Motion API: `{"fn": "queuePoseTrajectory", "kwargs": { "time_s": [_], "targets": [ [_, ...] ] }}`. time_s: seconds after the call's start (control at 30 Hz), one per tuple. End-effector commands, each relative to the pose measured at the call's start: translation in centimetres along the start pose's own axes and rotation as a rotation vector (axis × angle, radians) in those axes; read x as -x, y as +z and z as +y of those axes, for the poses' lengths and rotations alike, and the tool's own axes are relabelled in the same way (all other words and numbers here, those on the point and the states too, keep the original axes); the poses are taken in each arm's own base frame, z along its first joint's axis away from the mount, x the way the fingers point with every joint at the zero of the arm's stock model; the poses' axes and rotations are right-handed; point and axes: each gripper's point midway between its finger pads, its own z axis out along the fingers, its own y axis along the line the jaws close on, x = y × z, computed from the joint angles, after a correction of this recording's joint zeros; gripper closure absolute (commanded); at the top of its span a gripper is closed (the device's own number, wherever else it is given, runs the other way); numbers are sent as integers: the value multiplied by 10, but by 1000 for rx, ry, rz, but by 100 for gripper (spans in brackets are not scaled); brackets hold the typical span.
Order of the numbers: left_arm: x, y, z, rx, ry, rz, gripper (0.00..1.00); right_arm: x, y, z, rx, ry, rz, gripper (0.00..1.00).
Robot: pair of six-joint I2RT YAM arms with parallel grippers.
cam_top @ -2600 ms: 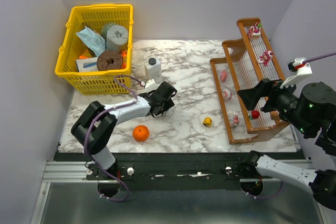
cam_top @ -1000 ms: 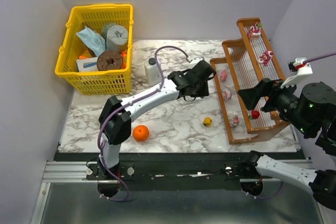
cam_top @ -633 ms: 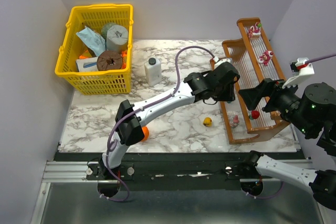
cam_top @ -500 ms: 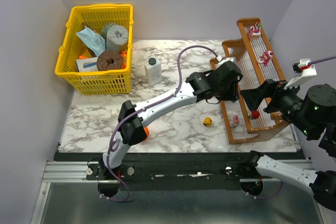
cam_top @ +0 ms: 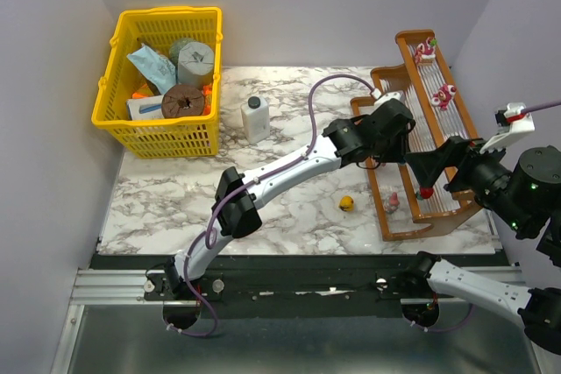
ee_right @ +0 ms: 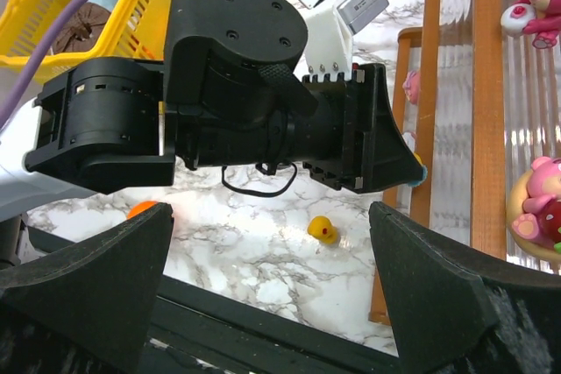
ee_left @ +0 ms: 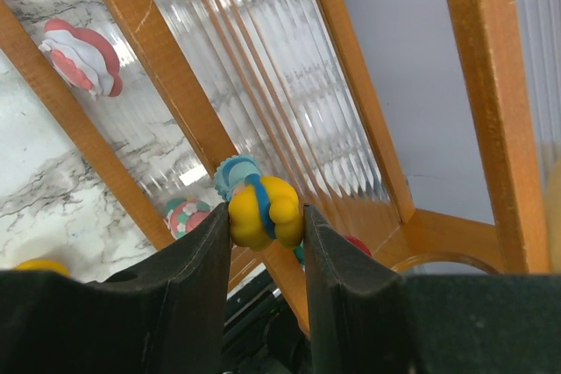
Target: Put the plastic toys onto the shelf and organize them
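Note:
My left gripper [ee_left: 266, 216] is shut on a yellow toy [ee_left: 266, 210] with a blue band and holds it over the middle tier of the brown stepped shelf [ee_left: 131, 37]. In the top view that gripper [cam_top: 405, 148] reaches across the shelf [cam_top: 412, 38]. Pink toys [cam_top: 425, 48] [cam_top: 444, 94] stand on the top tier. A pink toy [cam_top: 394, 201] and a red toy [cam_top: 426, 191] sit lower down. A yellow duck [cam_top: 347, 203] lies on the table before the shelf. My right gripper [cam_top: 443, 164] hovers open and empty above the shelf's near end, facing the left gripper [ee_right: 386, 151].
A yellow basket [cam_top: 131, 133] with rolls and packets stands at the back left. A white bottle [cam_top: 255, 118] stands beside it. The orange ball [ee_right: 145, 209] shows only in the right wrist view, behind the left arm. The left arm stretches diagonally across the marble table [cam_top: 166, 199].
My left arm has swung right from the table's middle to the shelf, carrying the yellow toy. My right gripper has drifted slightly right and stays open.

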Motion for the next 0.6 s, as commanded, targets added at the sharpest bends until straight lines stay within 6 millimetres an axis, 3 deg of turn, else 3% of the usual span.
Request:
{"fn": "queuePoseTrajectory", "kwargs": {
  "time_s": [0.0,0.3,0.5,0.57],
  "targets": [
    [8,5,-4,-3,14,-40,100,-5,-2,-10,-40,1,7,0],
    [16,0,1,27,41,-75,99,-10,4,-6,-36,-22,31,0],
    [25,-20,29,115,39,-95,99,-18,13,-7,-76,-55,96,0],
    [18,-21,54,177,32,-73,99,-24,16,-7,-83,-67,126,0]
  ]
}}
